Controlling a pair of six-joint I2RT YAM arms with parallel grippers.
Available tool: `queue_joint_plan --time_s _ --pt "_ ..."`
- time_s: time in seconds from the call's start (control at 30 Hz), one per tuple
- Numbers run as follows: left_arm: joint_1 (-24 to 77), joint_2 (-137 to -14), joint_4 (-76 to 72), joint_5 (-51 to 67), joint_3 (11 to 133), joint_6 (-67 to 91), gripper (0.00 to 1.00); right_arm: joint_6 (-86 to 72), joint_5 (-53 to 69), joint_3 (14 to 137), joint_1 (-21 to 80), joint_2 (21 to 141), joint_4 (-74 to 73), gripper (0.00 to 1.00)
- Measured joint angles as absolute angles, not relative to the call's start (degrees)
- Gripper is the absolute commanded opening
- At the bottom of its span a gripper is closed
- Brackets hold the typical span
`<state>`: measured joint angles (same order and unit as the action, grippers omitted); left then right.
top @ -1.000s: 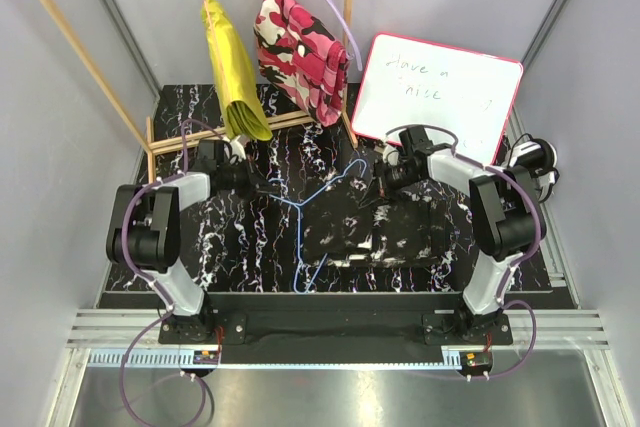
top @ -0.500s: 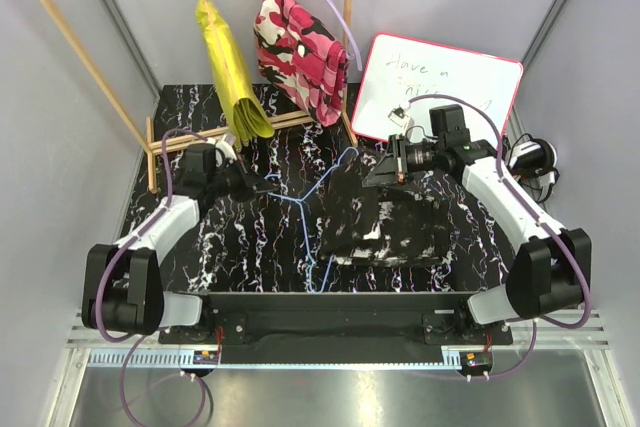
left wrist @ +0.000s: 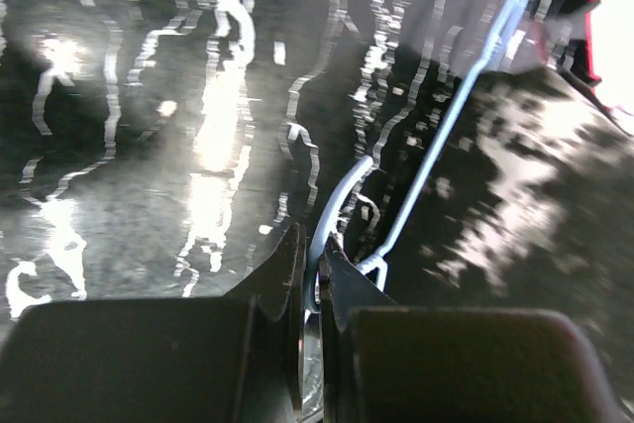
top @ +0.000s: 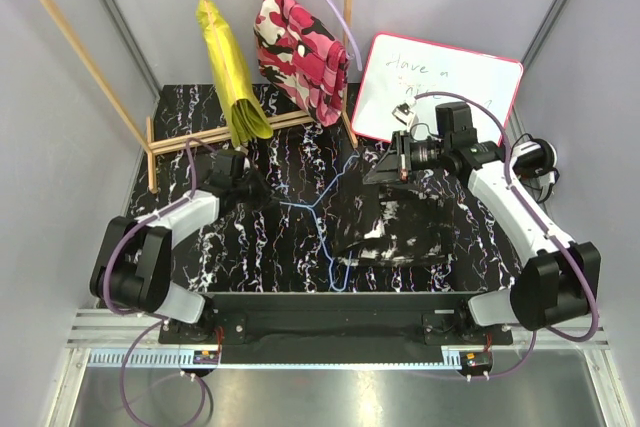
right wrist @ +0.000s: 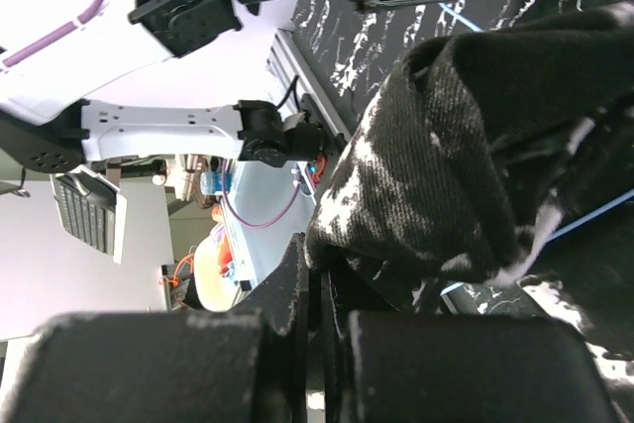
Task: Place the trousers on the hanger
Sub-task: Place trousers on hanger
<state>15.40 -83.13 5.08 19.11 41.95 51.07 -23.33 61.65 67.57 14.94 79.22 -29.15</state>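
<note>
Mid-task: left jaws clamped on hanger wire; right jaws clamped on trousers edge, raised centre-frame; draping over hanger likely remains.

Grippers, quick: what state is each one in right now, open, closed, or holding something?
Left gripper: jaws closed on the wire of the blue hanger.
Right gripper: jaws closed on the trousers.

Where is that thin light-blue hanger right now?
Top view: the hanger is in the middle of the table, its hook end pinched by the left gripper, its right side against the trousers the right gripper holds.
</note>
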Motion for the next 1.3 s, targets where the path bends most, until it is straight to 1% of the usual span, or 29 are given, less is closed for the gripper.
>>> queue_joint_plan --time_s 0.13,0.33,0.43,0.5,0.6,0.7,0.87,1.0,1.17,1.3 --pt "13.21 -83.24 8.14 18.41 42.83 50.04 0.00 -24.88 62.04 67.59 14.94 78.15 -28.53 0.00" --pt "4.62 -77.60 14.76 18.09 43.00 44.40 0.00 -24.58 63.02 67.59 12.99 75.66 -29.36 0.00" --pt "2.20 -74.13 16.45 17.74 42.76 42.33 0.00 -16.84 63.70 68.64 7.60 76.69 -36.49 0.00" --pt "1.50 -72.36 16.86 17.56 42.17 41.76 0.00 -10.52 62.15 71.13 5.26 79.88 -43.05 0.00" --pt "1.39 -71.55 17.10 17.39 41.15 41.30 0.00 -0.27 56.40 73.45 4.10 86.76 -49.98 0.00" --pt "1.21 -71.57 17.52 16.75 40.45 40.69 0.00 6.26 50.26 73.36 4.10 91.72 -53.39 0.00" --pt "1.10 -71.77 17.52 16.36 40.36 39.88 0.00 12.51 40.16 72.29 4.05 96.40 -52.18 0.00" --pt "1.10 -72.71 17.52 16.38 40.36 39.59 0.00 13.89 36.38 71.99 4.08 100.05 -49.76 0.00" --pt "1.10 -73.38 16.58 16.43 39.83 39.27 0.00 14.24 35.07 70.00 4.08 102.89 -48.05 0.00" --pt "1.02 -74.24 14.00 16.49 37.54 39.09 0.00 13.67 38.87 70.02 4.34 100.90 -48.80 0.00"
